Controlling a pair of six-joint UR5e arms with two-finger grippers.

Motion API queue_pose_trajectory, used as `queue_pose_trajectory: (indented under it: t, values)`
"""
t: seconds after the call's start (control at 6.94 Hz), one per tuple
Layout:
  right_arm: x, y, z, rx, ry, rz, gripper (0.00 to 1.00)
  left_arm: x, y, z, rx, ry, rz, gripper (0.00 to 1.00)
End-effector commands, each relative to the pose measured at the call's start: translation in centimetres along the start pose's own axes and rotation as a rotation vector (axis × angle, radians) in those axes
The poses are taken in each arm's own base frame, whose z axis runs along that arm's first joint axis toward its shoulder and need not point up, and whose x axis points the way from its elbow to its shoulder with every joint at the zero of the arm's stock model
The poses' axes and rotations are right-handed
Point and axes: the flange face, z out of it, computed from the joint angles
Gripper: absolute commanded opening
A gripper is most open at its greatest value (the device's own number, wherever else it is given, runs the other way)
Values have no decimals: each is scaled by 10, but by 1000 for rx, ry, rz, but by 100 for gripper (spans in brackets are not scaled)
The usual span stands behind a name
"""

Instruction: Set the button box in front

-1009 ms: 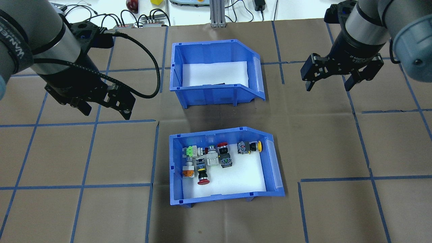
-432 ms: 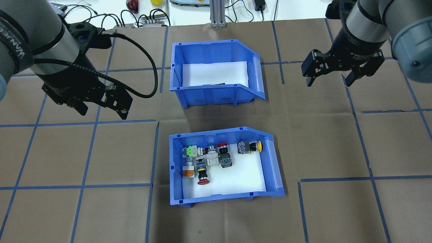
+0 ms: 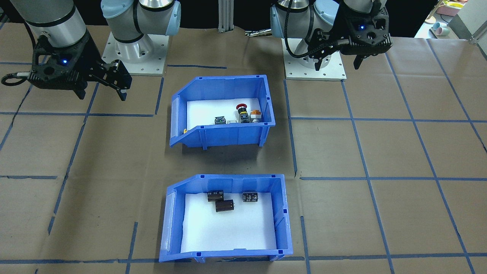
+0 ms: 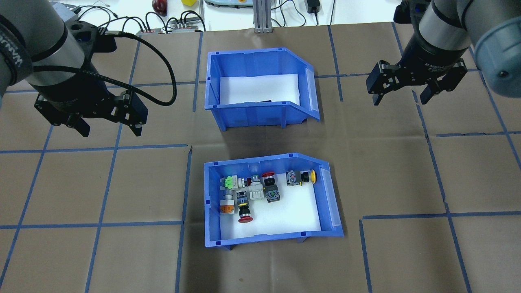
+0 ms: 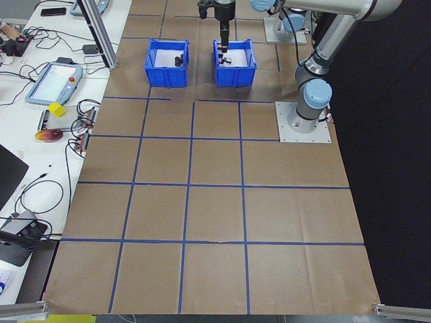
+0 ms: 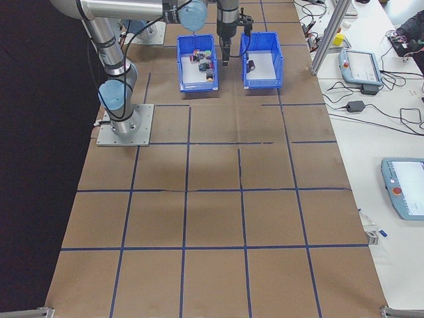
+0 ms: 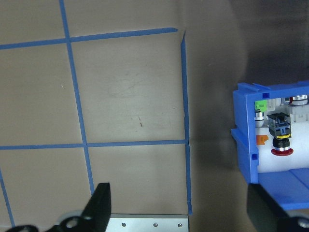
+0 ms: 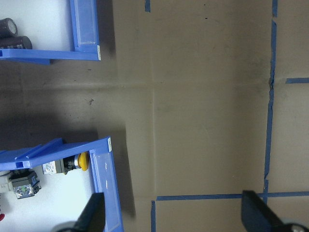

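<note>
On the counter (image 4: 407, 171), the blue plastic button box (image 4: 272, 199) sits nearest the robot; both released grippers, left (image 4: 106, 126) and right (image 4: 401, 97), stay raised, suggesting placement done.

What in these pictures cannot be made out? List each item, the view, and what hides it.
- Other bin's contents, overhead view: its near wall hides all but a dark sliver.
- Button box, front-facing view: the near wall hides several switches.
- Button box, left wrist view: cut off by the right edge.
- Both bins' contents, side views: too small to tell apart.
- Left gripper and right gripper fingertips, wrist views: cut off by the bottom edge.
</note>
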Motion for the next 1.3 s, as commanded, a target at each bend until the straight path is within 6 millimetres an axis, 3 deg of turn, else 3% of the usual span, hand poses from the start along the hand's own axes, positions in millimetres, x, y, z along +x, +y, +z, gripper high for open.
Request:
queue_pose_trajectory:
  t: [0.0, 0.29, 0.58, 0.72, 1.15]
  values:
    - [0, 0, 0, -1, 15, -158, 100, 1, -6, 8, 29, 12, -197, 99]
    - [0, -14, 12, -11, 15, -333, 100, 5, 14, 21, -1, 10, -422, 99]
    - [-5, -60, 15, -12, -1, -623, 100, 24, 39, 33, -96, 120, -711, 99]
    - [-19, -81, 23, -18, -7, -758, 100, 39, 57, 42, -134, 120, -897, 99]
    - [-94, -132, 57, -19, -11, -1229, 100, 97, 112, 65, -189, 44, -1324, 99]
